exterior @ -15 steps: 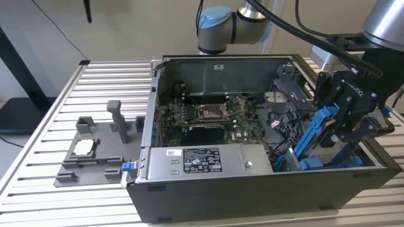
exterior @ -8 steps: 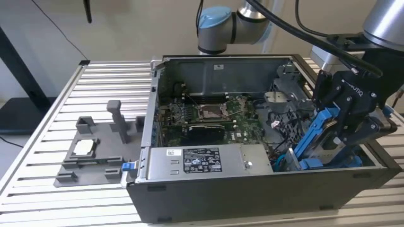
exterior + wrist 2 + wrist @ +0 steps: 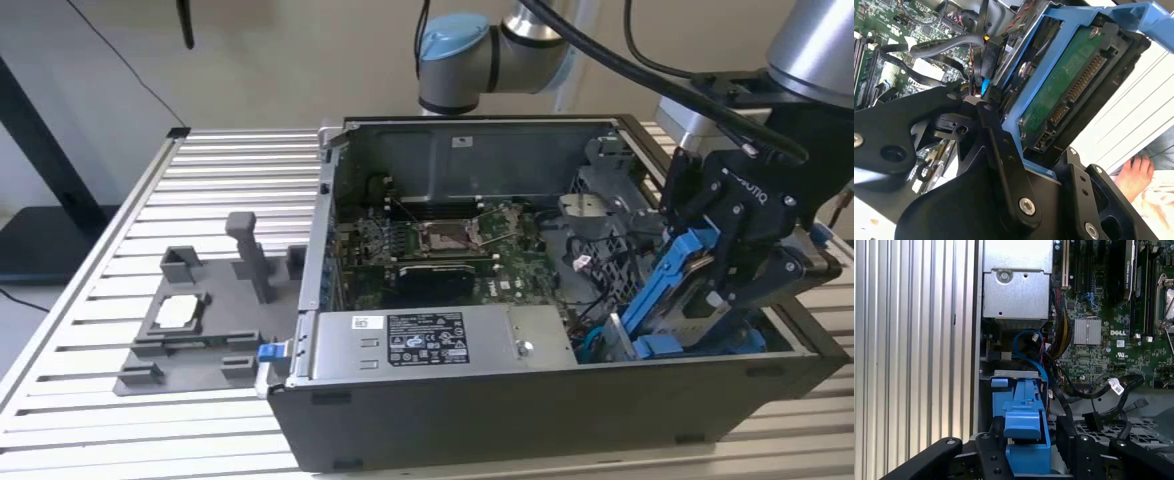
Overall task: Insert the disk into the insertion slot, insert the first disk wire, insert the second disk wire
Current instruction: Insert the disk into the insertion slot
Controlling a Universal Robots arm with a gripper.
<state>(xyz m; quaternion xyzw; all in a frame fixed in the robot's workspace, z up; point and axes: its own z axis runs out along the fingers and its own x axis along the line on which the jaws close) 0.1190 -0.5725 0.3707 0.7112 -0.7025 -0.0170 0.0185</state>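
Ribbed metal table (image 3: 200,200) carries an open computer case (image 3: 534,420) — at the exterior view's right end the gripper (image 3: 731,285) clamps the steeply tilted disk (image 3: 674,285), lower end inside.

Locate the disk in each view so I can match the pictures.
Exterior view: disk stands tilted in the pincer at the case's corner, on the exterior view's right.
Second wrist view: disk shows its green circuit side and connectors, framed in blue.
First wrist view: disk is edge-on, blue carrier end between black pincer links.
Shared landmark: the green motherboard.
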